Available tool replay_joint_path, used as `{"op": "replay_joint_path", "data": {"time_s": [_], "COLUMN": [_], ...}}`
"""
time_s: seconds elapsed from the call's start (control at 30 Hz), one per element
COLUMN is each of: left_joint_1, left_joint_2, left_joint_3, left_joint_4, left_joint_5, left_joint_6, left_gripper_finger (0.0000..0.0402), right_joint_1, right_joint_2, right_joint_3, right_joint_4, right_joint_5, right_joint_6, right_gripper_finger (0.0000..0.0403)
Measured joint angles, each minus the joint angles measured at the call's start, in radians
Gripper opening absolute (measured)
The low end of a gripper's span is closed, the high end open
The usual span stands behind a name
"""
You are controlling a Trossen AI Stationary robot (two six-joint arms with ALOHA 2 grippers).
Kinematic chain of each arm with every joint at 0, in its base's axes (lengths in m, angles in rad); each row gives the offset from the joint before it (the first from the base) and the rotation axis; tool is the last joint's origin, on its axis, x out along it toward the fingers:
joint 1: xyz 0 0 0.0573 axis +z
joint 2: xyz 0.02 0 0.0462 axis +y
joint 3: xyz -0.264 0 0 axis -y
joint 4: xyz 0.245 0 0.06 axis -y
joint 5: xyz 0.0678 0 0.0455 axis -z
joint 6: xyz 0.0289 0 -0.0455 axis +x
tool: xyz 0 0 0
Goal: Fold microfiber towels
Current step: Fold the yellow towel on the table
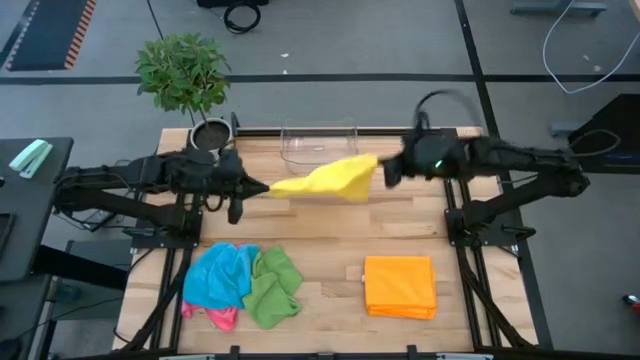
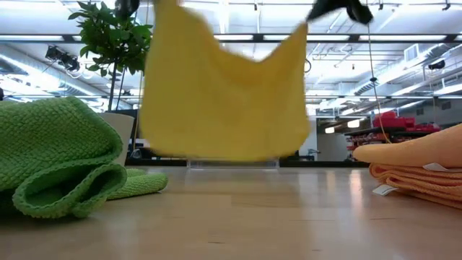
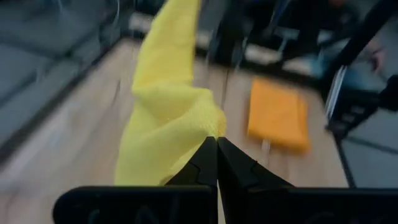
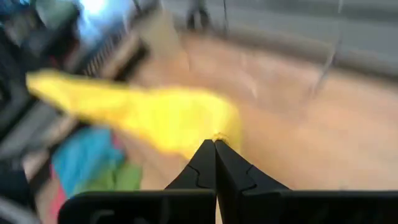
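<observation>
The yellow towel (image 1: 325, 180) hangs stretched above the bench (image 1: 330, 230) at upper centre, each corner pinched by 1 hand: left hand (image 1: 265, 187) and right hand (image 1: 383, 168), likely spreading it flat for folding. Folded orange towels (image 1: 400, 286) sit lower right.

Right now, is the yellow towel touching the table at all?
Apart. The low view shows the yellow towel hanging with its bottom edge above the table, the room visible in the gap beneath it.
</observation>
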Motion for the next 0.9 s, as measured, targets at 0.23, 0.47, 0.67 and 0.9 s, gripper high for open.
{"op": "replay_joint_path", "data": {"time_s": [0.23,0.47,0.67,0.9], "left_joint_1": [-0.215,-0.4,-0.304,-0.063], "left_joint_2": [0.048,0.06,0.045,0.014], "left_joint_3": [-0.227,-0.51,-0.444,-0.197], "left_joint_4": [-0.047,0.341,0.265,0.208], "left_joint_5": [0.004,-0.013,-0.138,-0.156], "left_joint_6": [-0.25,-0.522,-0.427,-0.115], "left_gripper_finger": [0.0007,0.0006,0.0004,0.0004], "right_joint_1": [0.299,0.529,0.471,0.243], "right_joint_2": [0.029,0.191,0.208,-0.049], "right_joint_3": [-0.425,-0.659,-0.634,-0.632], "right_joint_4": [0.314,0.883,0.86,0.806], "right_joint_5": [-0.103,0.051,0.041,-0.013], "right_joint_6": [0.374,0.658,0.614,0.338], "right_gripper_finger": [0.0001,0.0001,0.0001,0.0001]}}
